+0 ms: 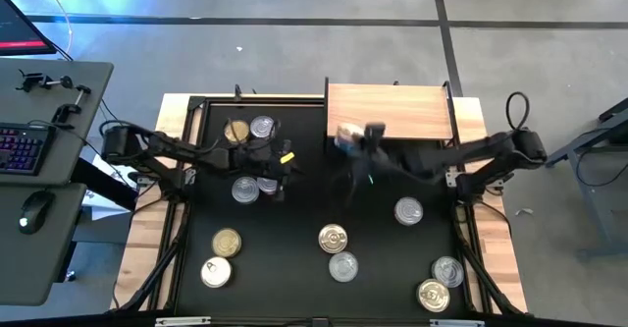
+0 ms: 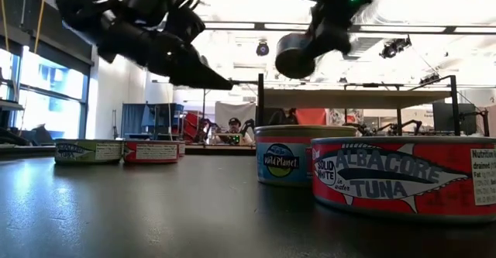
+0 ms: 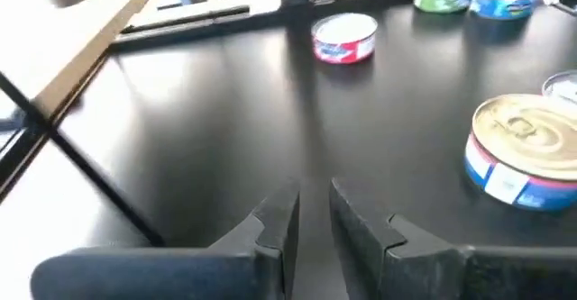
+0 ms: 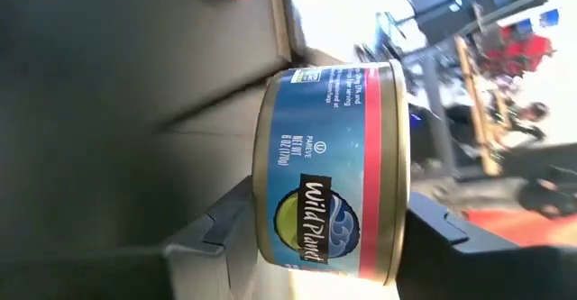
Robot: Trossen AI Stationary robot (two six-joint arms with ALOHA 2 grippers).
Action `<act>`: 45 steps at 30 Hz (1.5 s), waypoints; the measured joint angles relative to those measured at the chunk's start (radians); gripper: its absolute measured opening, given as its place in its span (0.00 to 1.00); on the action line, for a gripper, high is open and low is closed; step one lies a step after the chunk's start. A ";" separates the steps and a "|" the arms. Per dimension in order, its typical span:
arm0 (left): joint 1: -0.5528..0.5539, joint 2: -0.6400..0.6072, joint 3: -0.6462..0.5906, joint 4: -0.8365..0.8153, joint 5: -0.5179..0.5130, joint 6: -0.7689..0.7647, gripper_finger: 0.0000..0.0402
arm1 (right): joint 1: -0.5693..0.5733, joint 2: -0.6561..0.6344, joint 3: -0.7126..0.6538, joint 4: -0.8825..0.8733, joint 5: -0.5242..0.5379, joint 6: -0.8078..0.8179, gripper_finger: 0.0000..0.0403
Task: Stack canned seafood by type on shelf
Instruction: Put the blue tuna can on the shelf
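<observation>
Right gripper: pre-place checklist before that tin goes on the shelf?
1. Tin held: ok. The right gripper has its fingers on both sides of the Wild Planet tin.
2. Tin attitude: ok, it is upright and only looks sideways in the right wrist view.
3. Shelf landing spot: ok, bare wood shows in the high view.
4. Tin over shelf: not ok, it sits at the board's near-left corner.
5. Left gripper: ok, empty, apart, fingers nearly together.
</observation>
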 joint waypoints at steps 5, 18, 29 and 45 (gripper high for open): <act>-0.005 0.002 -0.032 0.066 -0.041 -0.020 0.13 | -0.207 0.068 0.015 0.082 -0.063 -0.187 0.41; -0.013 0.003 -0.032 0.083 -0.041 -0.011 0.13 | -0.330 0.136 0.033 0.212 -0.186 -0.287 0.65; -0.013 0.003 -0.032 0.082 -0.040 -0.011 0.13 | -0.372 0.135 0.260 -0.097 -0.455 -0.103 0.65; -0.013 0.003 -0.032 0.081 -0.040 -0.014 0.13 | -0.616 0.231 0.342 -0.080 -0.848 0.145 0.04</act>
